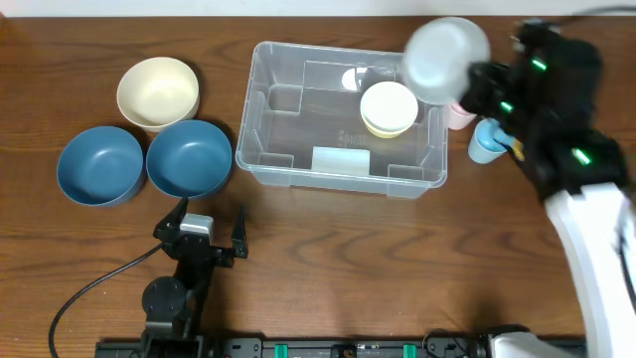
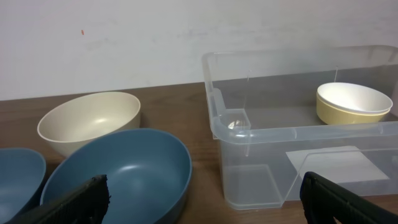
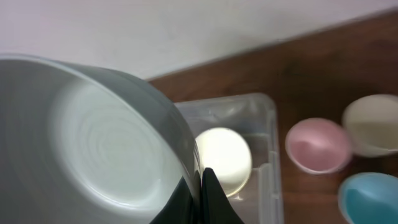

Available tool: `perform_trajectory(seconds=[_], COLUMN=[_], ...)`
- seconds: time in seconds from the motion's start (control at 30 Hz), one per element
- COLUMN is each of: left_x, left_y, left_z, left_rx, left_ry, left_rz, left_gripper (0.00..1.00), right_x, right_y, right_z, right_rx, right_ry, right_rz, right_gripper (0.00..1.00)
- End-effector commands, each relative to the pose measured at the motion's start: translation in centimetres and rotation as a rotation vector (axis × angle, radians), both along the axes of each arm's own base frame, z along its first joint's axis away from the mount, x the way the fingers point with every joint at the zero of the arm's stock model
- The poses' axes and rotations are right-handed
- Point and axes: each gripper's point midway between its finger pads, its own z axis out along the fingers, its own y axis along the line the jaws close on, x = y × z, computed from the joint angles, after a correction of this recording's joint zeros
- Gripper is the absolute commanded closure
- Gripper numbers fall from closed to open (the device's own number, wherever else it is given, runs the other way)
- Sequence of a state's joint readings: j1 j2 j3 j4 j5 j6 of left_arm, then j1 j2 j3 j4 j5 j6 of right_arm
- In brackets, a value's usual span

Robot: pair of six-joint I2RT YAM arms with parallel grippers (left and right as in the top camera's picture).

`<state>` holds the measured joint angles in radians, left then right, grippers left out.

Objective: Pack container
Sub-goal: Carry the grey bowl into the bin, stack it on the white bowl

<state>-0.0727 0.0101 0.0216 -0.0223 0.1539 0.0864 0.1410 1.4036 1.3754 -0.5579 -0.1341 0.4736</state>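
From above, the container (image 1: 298, 134) sits in the middle with a cream bowl (image 1: 388, 107) inside. The right gripper (image 1: 475, 82) pinches a grey bowl (image 1: 445, 58) by its rim, over the container's far right corner. The left gripper (image 1: 211, 211) hangs empty, spread wide.

Left wrist: the container looks light, stiff and slick. Its thick rim is best to hold.

Right wrist: the fingers (image 3: 217, 208) squeeze the thin bowl edge, which might slip.

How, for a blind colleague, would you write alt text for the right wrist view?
The right end effector, shut, pinches the rim of a grey bowl at left. Beyond it, the clear container holds a cream bowl; a pink cup, cream cup and blue cup stand on the table.
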Motion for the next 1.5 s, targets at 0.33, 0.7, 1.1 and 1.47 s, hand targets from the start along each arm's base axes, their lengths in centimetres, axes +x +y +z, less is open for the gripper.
perform_trajectory(seconds=[0.33, 0.7, 1.1, 1.47], left_x=[-0.1, -0.1, -0.1, -0.1], left_y=[-0.2, -0.2, -0.2, -0.2], left_z=[-1.5, -1.5, -1.5, -1.5], left_rx=[0.01, 0.011, 0.01, 0.01], left_ry=[0.043, 0.043, 0.043, 0.043], left_rz=[-0.014, -0.014, -0.014, -0.014], left_gripper=[0.02, 0.02, 0.02, 0.02], right_x=[5.1, 5.6, 4.5, -3.5], right_y=[3.5, 2.8, 5.0, 2.0], right_z=[-18.3, -20.5, -14.2, -1.3], right_rx=[-0.064, -0.106, -0.054, -0.231], right_ry=[0.355, 0.379, 0.322, 0.285], right_rz=[0.023, -0.008, 0.118, 0.127], right_gripper=[0.99, 0.58, 0.31, 0.26])
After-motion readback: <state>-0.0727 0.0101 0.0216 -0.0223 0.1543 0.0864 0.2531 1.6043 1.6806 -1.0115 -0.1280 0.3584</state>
